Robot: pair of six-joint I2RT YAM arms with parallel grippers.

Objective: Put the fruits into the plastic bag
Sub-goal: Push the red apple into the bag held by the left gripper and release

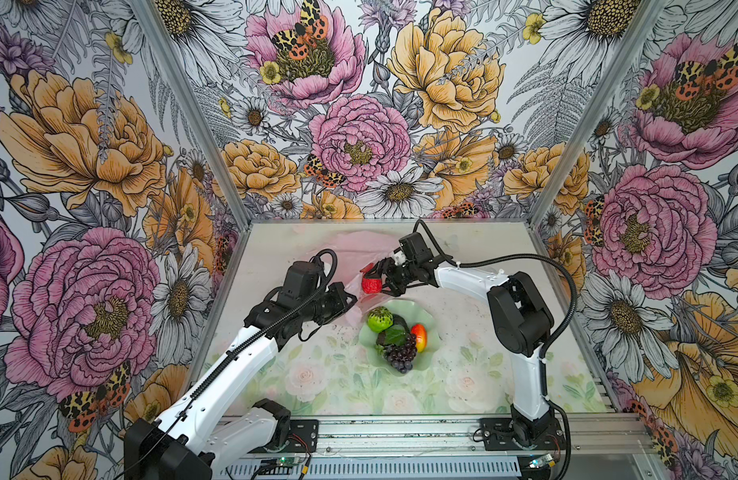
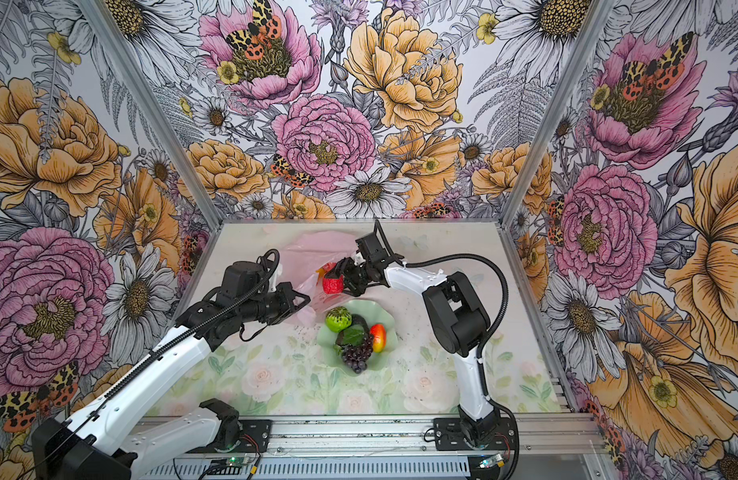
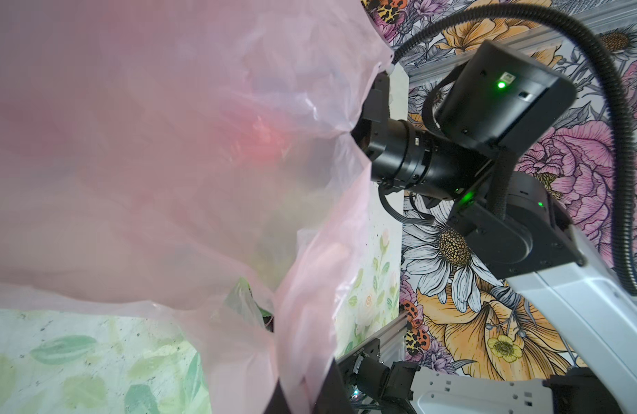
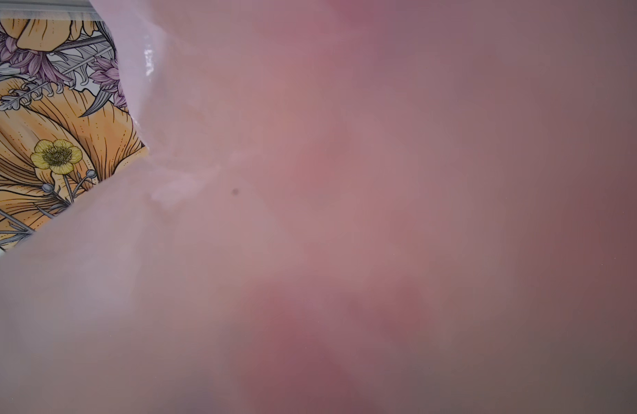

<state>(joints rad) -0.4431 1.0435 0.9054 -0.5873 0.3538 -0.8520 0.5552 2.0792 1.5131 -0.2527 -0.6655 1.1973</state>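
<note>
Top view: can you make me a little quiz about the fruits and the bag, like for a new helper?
1. Which end effector pinches the plastic bag?
2. The right end effector holds: A grape bunch, B red fruit, C dish?
3. True or false: the green fruit is inside the bag.
Key: 1 left end effector; 2 B; 3 false.
</note>
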